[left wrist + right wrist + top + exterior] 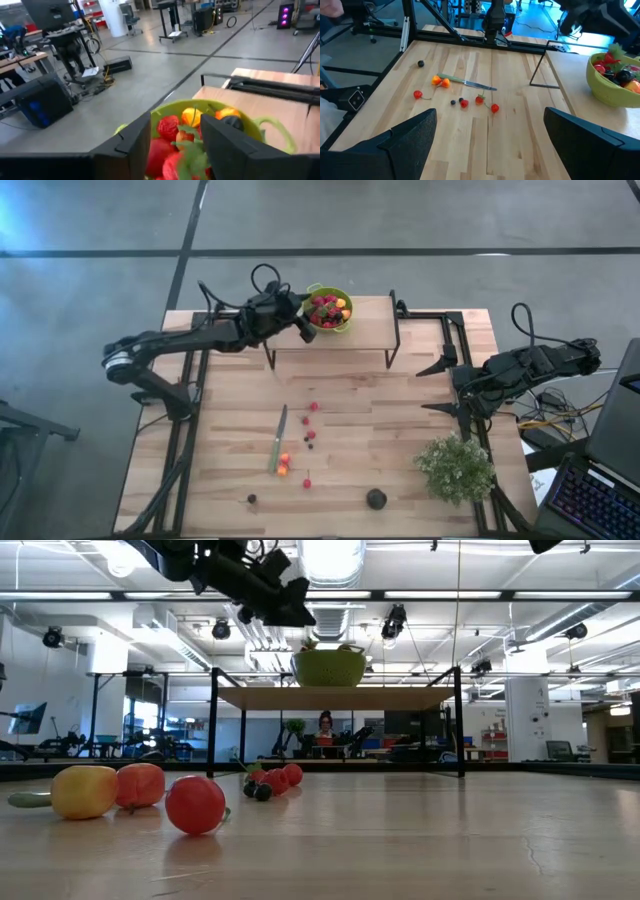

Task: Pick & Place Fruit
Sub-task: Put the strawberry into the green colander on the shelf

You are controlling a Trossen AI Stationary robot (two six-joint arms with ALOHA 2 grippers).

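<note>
A green bowl (330, 310) heaped with red, orange and dark fruit (172, 125) stands on a raised wooden shelf (370, 330) at the table's far side. My left gripper (304, 320) hovers at the bowl's left rim, open, its fingers (135, 142) standing either side of the fruit heap without touching it. More fruit lies loose on the table: red berries (311, 416), orange pieces (283, 466), a small dark berry (252, 499) and a bigger dark round one (376, 499). My right gripper (495, 145) waits open near the table's right edge.
A green-handled knife (278, 440) lies among the loose fruit. A bushy pale-green plant (455, 468) stands at the near right. The shelf rests on thin black legs (395, 330). Bare table lies between the fruit and the plant.
</note>
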